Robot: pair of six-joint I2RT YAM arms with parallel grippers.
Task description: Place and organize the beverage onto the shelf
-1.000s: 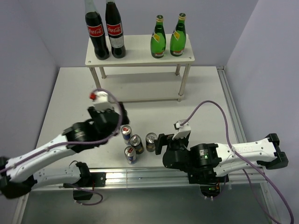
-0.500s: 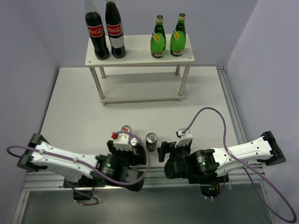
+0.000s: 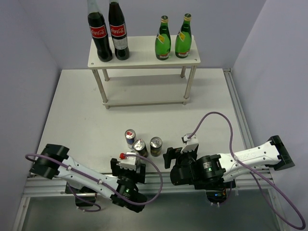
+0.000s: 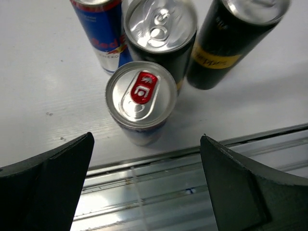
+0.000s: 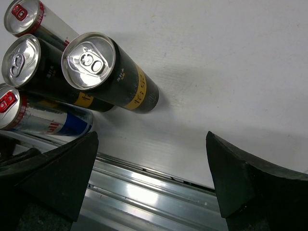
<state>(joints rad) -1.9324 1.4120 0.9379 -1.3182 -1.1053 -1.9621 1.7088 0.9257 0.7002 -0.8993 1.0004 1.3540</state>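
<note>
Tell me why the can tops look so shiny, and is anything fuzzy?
Left wrist view: light glares off the middle can's silver top; the left hand's fingers are dark, featureless shapes. Right wrist view: same glare on the rightmost can. Top view: sharp, only faint shadows by the shelf.

By the front rail (image 4: 202, 154), the nearest blue-and-silver can (image 4: 141, 101) stands close against the dark cans (image 4: 161, 36) behind it, so free room is left only at its two sides. On the shelf (image 3: 144, 61) top, a bare strip is kept between the cola bottles (image 3: 99, 38) and the green bottles (image 3: 163, 43). The lower board (image 3: 144, 91) is open at the front, between two thin legs (image 3: 99, 85).
</note>
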